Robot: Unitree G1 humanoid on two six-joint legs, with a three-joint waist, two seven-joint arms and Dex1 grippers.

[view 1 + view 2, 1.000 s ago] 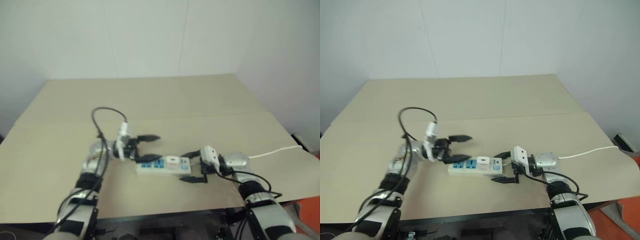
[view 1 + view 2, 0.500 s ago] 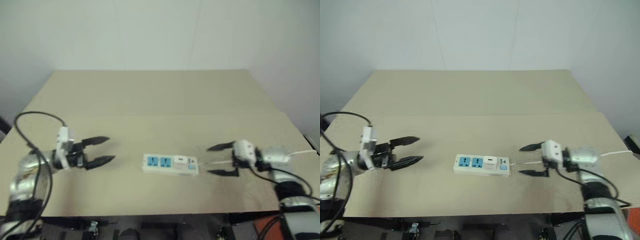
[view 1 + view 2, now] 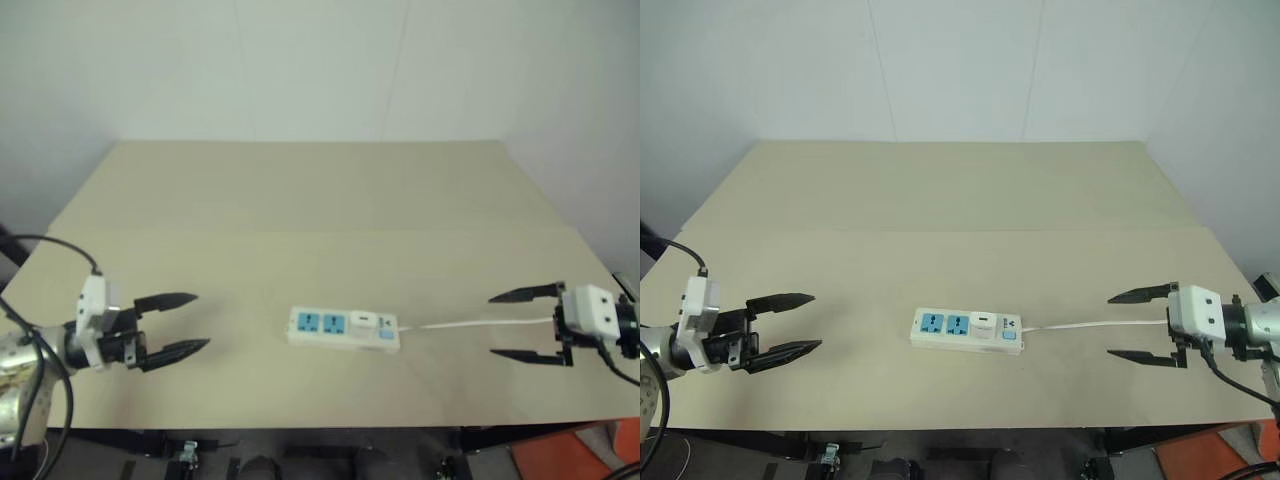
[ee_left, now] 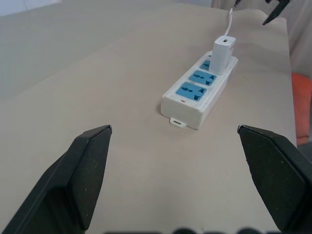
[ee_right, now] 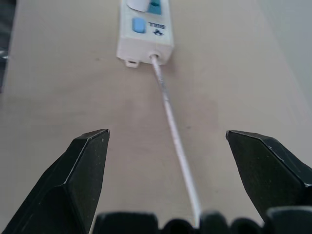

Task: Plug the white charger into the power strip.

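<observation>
1. We see the power strip (image 3: 967, 330) lying flat on the tan desk (image 3: 960, 200), near the middle of the desk's near edge, with its long side running along that edge.
2. We find the white charger (image 3: 983, 322) standing upright in the strip's third socket, the one nearest the switch end; the other two blue sockets are bare.
3. The thin white cord (image 3: 1095, 324) leaves the strip's switch end and runs over the desk toward the right edge.
4. We see the left gripper (image 3: 782, 323) near the desk's near left corner, its two black fingers spread wide with nothing between them, pointing toward the strip and well apart from it.
5. The right gripper (image 3: 1146, 326) is near the desk's near right corner, its fingers also spread wide and holding nothing; it points along the cord, which runs between the fingers in the right wrist view.
</observation>
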